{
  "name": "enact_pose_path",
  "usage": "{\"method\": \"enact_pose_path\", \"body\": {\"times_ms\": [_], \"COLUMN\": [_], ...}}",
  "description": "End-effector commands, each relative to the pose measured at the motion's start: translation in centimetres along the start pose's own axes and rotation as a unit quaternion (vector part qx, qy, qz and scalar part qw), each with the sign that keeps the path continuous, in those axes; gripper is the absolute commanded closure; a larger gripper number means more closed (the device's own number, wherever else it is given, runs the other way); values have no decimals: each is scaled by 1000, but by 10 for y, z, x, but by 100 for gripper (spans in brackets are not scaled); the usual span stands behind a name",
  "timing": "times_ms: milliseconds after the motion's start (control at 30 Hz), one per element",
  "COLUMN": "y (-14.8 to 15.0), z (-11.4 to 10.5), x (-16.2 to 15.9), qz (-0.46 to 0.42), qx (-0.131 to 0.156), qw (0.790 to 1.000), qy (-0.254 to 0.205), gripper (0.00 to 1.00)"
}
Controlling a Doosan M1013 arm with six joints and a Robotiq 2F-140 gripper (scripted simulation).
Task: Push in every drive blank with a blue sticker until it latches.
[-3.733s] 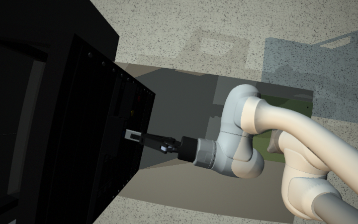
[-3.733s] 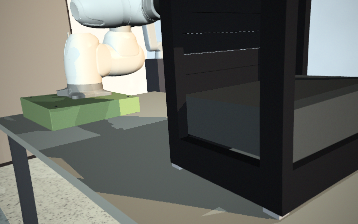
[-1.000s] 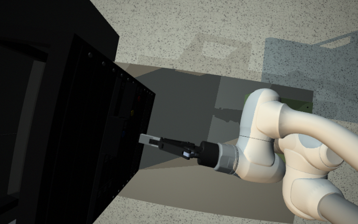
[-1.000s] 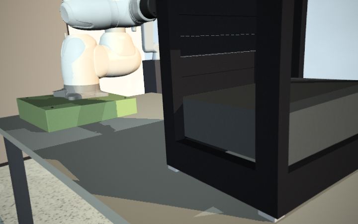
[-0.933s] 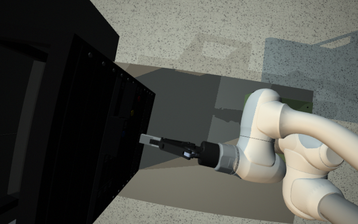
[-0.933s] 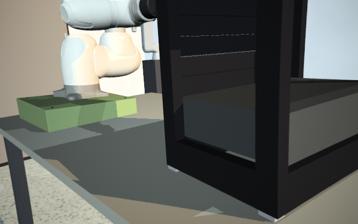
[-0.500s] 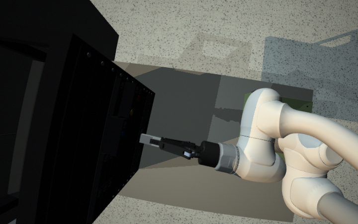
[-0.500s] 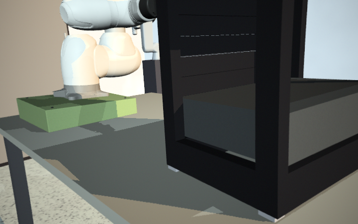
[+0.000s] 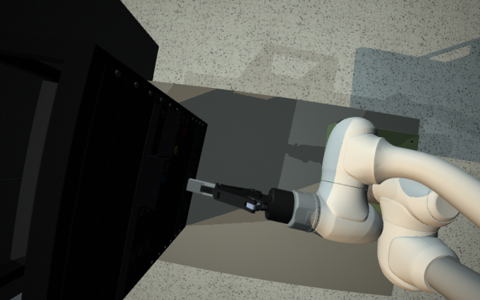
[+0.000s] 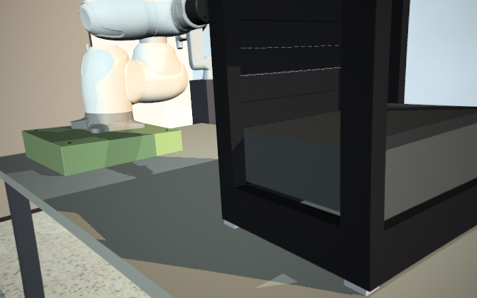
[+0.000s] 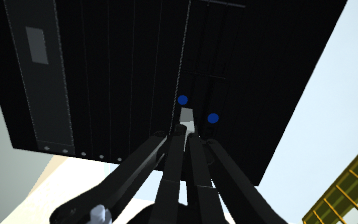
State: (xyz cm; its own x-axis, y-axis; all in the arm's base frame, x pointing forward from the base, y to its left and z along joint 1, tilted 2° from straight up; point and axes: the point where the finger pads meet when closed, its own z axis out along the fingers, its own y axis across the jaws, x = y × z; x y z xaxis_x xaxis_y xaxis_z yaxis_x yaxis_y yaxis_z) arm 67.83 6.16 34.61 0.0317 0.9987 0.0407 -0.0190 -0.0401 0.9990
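Observation:
The black rack (image 9: 88, 159) stands on the table, its front face turned toward the arm. In the wrist view two blue stickers (image 11: 183, 100) (image 11: 213, 118) mark neighbouring drive blanks on the front. In the top view one blue sticker (image 9: 163, 177) shows, with a yellow one (image 9: 175, 150) and a red one (image 9: 184, 131) higher up. My gripper (image 9: 193, 185) is shut and empty. Its pale fingertips (image 11: 186, 116) point at the front and stand a short way off it, between the two blue stickers. I cannot tell how deep each blank sits.
The arm's base stands on a green block (image 10: 101, 147) at the far end of the table. The rack rests on small pale feet (image 10: 355, 286) near the table's near edge. The table's left edge (image 10: 70, 224) drops to a speckled floor.

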Motion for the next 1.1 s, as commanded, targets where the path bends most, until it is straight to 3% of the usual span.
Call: {"method": "enact_pose_path", "body": {"times_ms": [0, 367, 567, 867, 1067], "y": [0, 48, 50, 50, 50], "z": [-3, -11, -11, 26, 28], "x": [-1, -1, -1, -1, -1], "qz": [-3, -3, -3, -3, -3], "qx": [-1, -1, -1, -1, -1], "qw": [1000, 1000, 1000, 1000, 1000], "qy": [-1, -1, -1, -1, -1], "gripper": [100, 100, 100, 100, 100]}}
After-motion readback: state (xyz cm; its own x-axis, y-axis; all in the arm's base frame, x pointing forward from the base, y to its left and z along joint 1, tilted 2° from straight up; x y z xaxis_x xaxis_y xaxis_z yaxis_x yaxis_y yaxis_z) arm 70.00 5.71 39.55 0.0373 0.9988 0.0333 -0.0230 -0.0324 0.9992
